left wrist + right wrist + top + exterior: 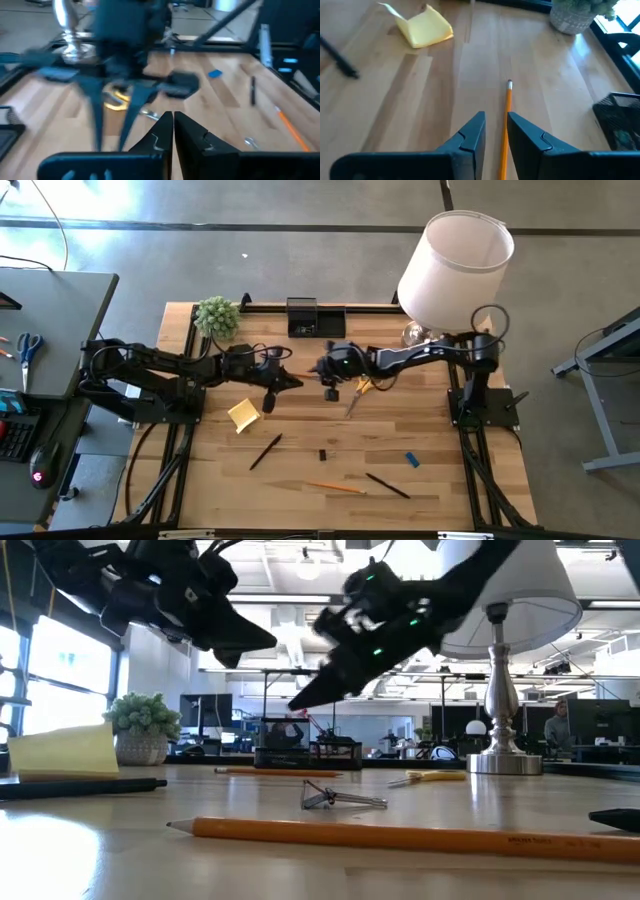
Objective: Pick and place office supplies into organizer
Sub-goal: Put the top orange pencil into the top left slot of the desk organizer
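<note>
The organizer (302, 317) sits at the worktop's (440, 480) far edge. In front of it the left hand (294, 381) hangs pinched together, empty. Facing it, the right hand (318, 367) is narrowly parted over an orange pencil (507, 117) lying below; whether the fingers touch it, I cannot tell.

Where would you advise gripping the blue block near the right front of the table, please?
Probably from straight above, fingers across the short sides of the blue block. It lies flat and apart on the bare wooden table, with the nearest black pen well clear.
</note>
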Robot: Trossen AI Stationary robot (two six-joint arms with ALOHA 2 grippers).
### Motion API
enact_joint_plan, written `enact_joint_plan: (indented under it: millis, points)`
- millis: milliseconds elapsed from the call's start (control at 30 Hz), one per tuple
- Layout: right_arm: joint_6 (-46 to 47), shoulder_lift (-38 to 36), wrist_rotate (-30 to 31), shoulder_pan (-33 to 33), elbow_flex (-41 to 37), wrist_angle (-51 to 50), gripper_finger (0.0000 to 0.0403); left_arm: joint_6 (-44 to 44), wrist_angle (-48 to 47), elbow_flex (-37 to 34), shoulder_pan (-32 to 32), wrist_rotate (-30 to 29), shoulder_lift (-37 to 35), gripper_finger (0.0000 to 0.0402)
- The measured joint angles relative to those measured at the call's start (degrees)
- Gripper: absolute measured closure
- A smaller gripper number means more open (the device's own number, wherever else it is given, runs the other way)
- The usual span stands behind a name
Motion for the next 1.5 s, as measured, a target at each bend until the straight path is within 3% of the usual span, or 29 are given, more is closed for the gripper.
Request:
enact_joint_plan:
  millis: [367, 1500]
  points:
    - [-0.98, 10.41, 0.24, -0.23, 9.60, -5.89, 0.0329, -0.17, 2.02, -6.37, 2.12, -1.43, -7.19, 0.0399]
    - [2.29, 12.03, 3.48, -2.00, 10.43, -12.00, 0.0329, -3.16, -0.28, -7.28, 1.99, -0.92, -8.90, 0.0399]
